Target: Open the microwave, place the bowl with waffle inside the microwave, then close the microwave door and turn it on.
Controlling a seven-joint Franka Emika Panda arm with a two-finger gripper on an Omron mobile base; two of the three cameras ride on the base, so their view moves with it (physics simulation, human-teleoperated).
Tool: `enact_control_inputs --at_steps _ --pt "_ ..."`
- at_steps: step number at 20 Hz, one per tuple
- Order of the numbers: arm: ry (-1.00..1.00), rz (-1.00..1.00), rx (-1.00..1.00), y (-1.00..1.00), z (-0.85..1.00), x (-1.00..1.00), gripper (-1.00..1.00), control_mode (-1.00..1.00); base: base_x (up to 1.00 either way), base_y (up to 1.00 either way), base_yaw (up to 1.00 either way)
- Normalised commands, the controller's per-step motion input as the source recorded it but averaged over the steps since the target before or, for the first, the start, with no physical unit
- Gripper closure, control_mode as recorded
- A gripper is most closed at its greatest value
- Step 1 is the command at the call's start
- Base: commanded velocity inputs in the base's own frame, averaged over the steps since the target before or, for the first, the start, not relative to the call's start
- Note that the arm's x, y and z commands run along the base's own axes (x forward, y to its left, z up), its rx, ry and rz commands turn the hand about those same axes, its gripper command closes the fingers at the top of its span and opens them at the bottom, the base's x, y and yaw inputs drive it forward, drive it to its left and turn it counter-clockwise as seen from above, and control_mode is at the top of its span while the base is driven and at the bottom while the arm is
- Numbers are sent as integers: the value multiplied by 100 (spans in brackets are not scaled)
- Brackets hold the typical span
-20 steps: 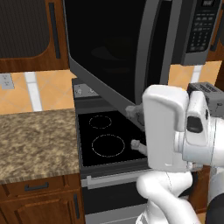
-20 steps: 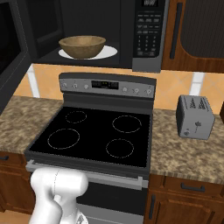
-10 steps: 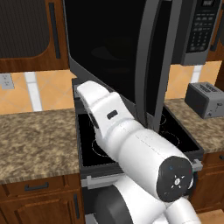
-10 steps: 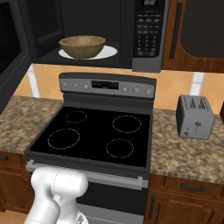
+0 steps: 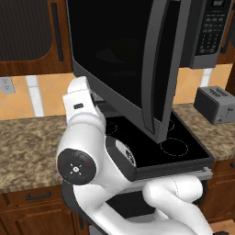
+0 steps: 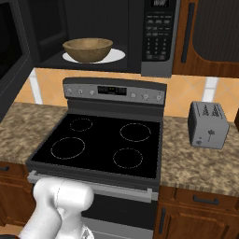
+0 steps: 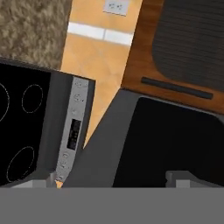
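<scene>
Sitting on the white plate inside the open dark-gray microwave (image 6: 158,37), shallow tan wooden bowl (image 6: 87,49) hiding any waffle, lying well apart from the end effector, whose spread stays impossible to tell.

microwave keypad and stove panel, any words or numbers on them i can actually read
No text can be read.
Microwave keypad: rows of pale button marks and a small display, too small and blurred to read.
Stove control panel: a dark display strip with faint marks, not readable.
Toaster: small marks on its front, no readable label.
</scene>
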Motion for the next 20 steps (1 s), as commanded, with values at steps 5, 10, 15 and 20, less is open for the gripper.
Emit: enact_control_inputs --at_steps 5,10,15,20 --pt "0 -29 1 0 0 39 -100 -100 0 0 0" --pt "-6 -12 4 -26 0 -1 -100 -100 0 0 0" --pt "-3 -1 17 -72 0 6 -100 -100 0 0 0" --pt "0 0 15 -74 0 10 -100 -100 0 0 0"
